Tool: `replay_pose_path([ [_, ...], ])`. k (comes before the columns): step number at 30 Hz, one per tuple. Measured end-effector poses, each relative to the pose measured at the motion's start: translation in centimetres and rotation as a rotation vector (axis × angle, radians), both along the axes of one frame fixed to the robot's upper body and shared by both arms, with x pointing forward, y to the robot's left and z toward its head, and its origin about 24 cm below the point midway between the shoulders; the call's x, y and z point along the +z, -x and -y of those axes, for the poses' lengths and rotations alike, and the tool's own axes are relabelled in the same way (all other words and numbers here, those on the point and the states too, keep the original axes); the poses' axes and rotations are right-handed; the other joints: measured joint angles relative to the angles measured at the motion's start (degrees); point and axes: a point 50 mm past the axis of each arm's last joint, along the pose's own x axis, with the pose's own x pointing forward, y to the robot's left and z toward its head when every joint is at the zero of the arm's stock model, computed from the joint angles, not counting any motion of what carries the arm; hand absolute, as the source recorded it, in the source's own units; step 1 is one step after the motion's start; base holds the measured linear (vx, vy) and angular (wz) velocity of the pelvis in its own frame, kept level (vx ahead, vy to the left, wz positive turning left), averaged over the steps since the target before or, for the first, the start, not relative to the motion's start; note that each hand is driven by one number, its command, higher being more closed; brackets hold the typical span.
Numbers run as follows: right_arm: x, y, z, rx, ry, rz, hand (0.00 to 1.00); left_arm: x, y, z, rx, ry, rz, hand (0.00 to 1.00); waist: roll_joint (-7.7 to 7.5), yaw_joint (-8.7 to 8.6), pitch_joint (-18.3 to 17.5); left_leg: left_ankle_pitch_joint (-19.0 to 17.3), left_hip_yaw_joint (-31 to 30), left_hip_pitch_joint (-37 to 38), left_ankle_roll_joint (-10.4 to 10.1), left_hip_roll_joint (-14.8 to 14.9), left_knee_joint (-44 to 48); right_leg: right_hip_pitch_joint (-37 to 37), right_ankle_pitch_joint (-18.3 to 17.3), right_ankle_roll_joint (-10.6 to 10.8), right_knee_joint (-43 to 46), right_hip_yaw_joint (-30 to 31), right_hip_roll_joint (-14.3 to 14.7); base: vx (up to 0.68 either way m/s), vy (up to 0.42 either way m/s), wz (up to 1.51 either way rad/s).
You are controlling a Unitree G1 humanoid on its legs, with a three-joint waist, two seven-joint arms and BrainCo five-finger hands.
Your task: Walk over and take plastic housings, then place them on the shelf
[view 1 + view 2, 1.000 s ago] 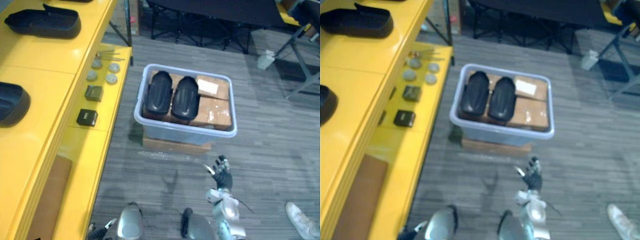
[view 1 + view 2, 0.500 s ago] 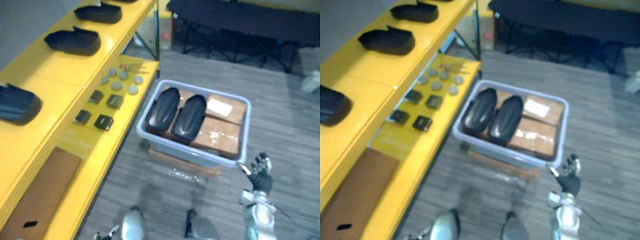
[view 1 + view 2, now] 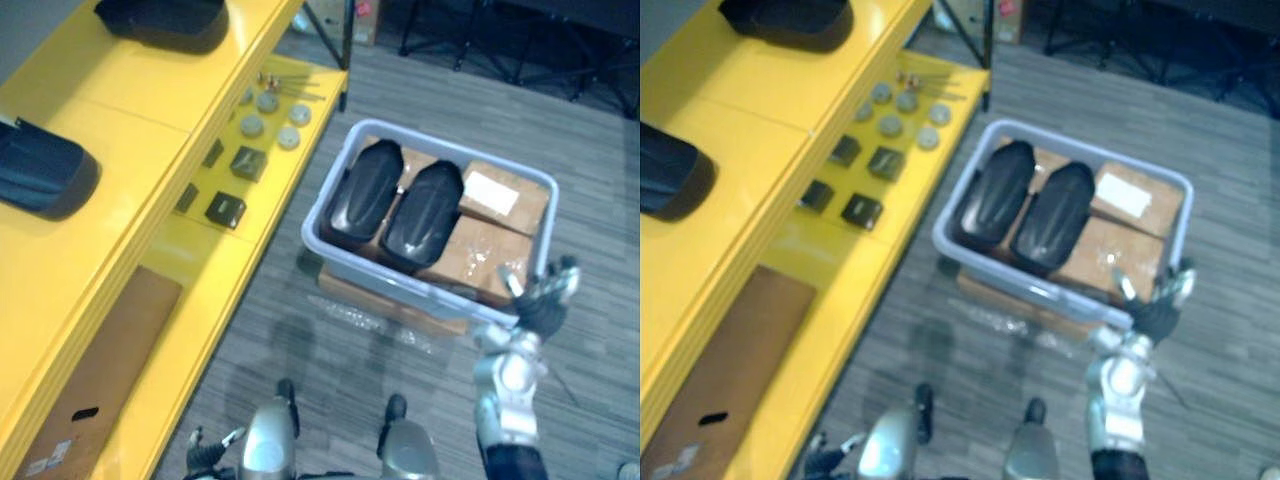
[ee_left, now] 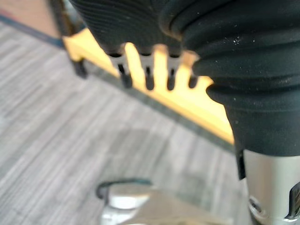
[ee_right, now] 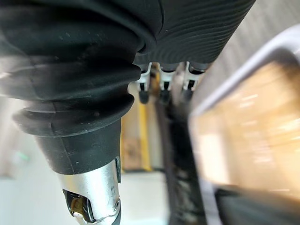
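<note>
Two black plastic housings (image 3: 365,190) (image 3: 425,212) lie side by side in a pale grey bin (image 3: 314,226) on the floor, resting on brown cardboard boxes (image 3: 478,250). My right hand (image 3: 543,303) is open with fingers spread, just above the bin's near right corner and touching nothing. In the right wrist view its straight fingers (image 5: 162,92) point along the bin's rim (image 5: 262,58). My left hand (image 4: 148,78) hangs low beside the yellow shelf (image 3: 130,130), fingers straight and empty. More black housings (image 3: 42,168) (image 3: 160,18) sit on the shelf's top level.
The shelf's lower level carries small black boxes (image 3: 226,208), round grey discs (image 3: 270,102) and a flat brown cardboard sheet (image 3: 100,365). Grey striped carpet (image 3: 330,350) runs between shelf and bin. Dark table legs (image 3: 470,40) stand behind the bin.
The camera has swung and the whole scene has shifted. My right hand has risen from the floor in front of the bin to the bin's near right corner.
</note>
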Motion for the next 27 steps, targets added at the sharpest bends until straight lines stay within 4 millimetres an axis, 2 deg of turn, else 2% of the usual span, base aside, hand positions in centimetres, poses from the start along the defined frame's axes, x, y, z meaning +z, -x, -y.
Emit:
replay_pose_path([
  [2,1.4,-1.6,1.2,-0.049,-0.012,-0.001,0.0,0.4,-1.2,0.1,-0.017,-0.002,0.031,0.0,0.18,0.12,0.4,0.0,-0.51,-2.74,0.04,-0.13,1.16,-1.91,0.56,0.27,-0.01,-0.3,-0.07,-0.06,0.36,0.68],
  [5,2.0,-3.5,4.2,-0.155,-0.104,-0.051,0.0,0.7,-2.1,0.3,-0.032,-0.009,0.068,0.0,1.1,0.52,0.9,0.08,-2.42,-5.5,0.18,-0.67,2.34,-2.96,0.85,0.33,0.01,-1.85,-0.19,-0.05,0.023,0.27],
  [7,3.2,-3.9,6.2,-0.238,-0.131,-0.051,0.0,0.9,-2.6,0.9,-0.046,-0.001,0.084,0.0,2.36,1.22,1.57,0.13,-3.58,-6.84,0.25,-0.9,3.06,-3.33,0.85,0.34,0.27,-2.66,-0.19,-0.04,0.005,0.25],
  [9,5.1,-4.1,8.4,-0.33,-0.15,-0.038,0.0,0.9,-2.8,1.3,-0.033,0.028,0.101,0.0,3.49,2.28,1.99,0.43,-4.1,-8.72,0.67,-1.03,3.5,-4.9,0.92,0.43,0.77,-2.92,-0.23,-0.04,-0.01,0.12],
  [11,5.6,-4.0,10.2,-0.365,-0.192,-0.05,0.0,0.8,-2.7,1.4,-0.02,0.047,0.101,0.0,3.9,2.38,2.23,0.67,-5.15,-9.52,0.87,-1.34,3.58,-4.89,0.93,0.43,0.77,-4.14,-0.28,-0.01,-0.018,0.23],
  [12,5.7,-3.9,11.2,-0.382,-0.227,-0.058,0.0,0.6,-2.6,1.5,-0.004,0.066,0.098,0.0,3.94,3.09,2.26,0.67,-5.2,-9.61,0.87,-1.34,3.6,-4.93,0.93,0.43,0.77,-4.16,-0.27,-0.01,-0.021,0.15],
  [15,6.0,-4.0,12.3,-0.366,-0.254,-0.071,0.0,0.3,-2.2,1.5,0.035,0.102,0.089,0.0,4.1,3.4,2.24,0.67,-5.73,-10.8,0.87,-1.44,4.08,-5.63,0.93,0.43,1.06,-4.59,-0.27,-0.01,-0.018,0.08],
  [17,6.5,-4.1,13.1,-0.349,-0.242,-0.089,0.0,0.3,-2.4,1.7,0.057,0.145,0.112,0.0,4.75,3.57,2.62,0.67,-6.64,-13.52,0.87,-1.43,5.54,-7.59,0.93,0.43,1.93,-5.27,-0.22,-0.04,-0.001,0.11],
  [21,5.9,-4.5,13.6,-0.333,-0.29,-0.144,0.0,0.4,-2.8,2.1,0.062,0.191,0.142,0.0,5.29,5.34,2.94,0.72,-6.64,-14.35,0.96,-1.56,6.03,-8.65,0.94,0.4,2.93,-5.3,-0.55,-0.03,0.004,0.01],
  [23,6.6,-4.8,14.0,-0.319,-0.291,-0.154,0.0,0.5,-2.9,2.3,0.047,0.203,0.15,0.0,5.77,5.72,3.12,0.73,-7.12,-15.7,0.98,-1.6,6.88,-9.5,0.94,0.4,3.28,-5.55,-0.48,-0.04,0.005,0.08],
  [25,7.8,-4.4,15.1,-0.319,-0.253,-0.153,0.0,0.6,-3.5,2.8,0.032,0.225,0.165,0.0,6.97,6.51,3.67,0.79,-7.8,-16.6,1.1,-1.84,7.54,-9.92,0.93,0.4,3.88,-5.87,-0.6,-0.05,0.013,0.13],
  [27,9.4,-5.2,15.0,-0.272,-0.21,-0.159,0.0,0.7,-3.7,3.1,0.039,0.245,0.171,0.0,7.66,6.61,3.9,1.23,-7.91,-17.61,1.55,-2.21,7.54,-11.14,0.93,0.42,4.73,-6.04,-1.18,-0.05,0.011,0.09],
])
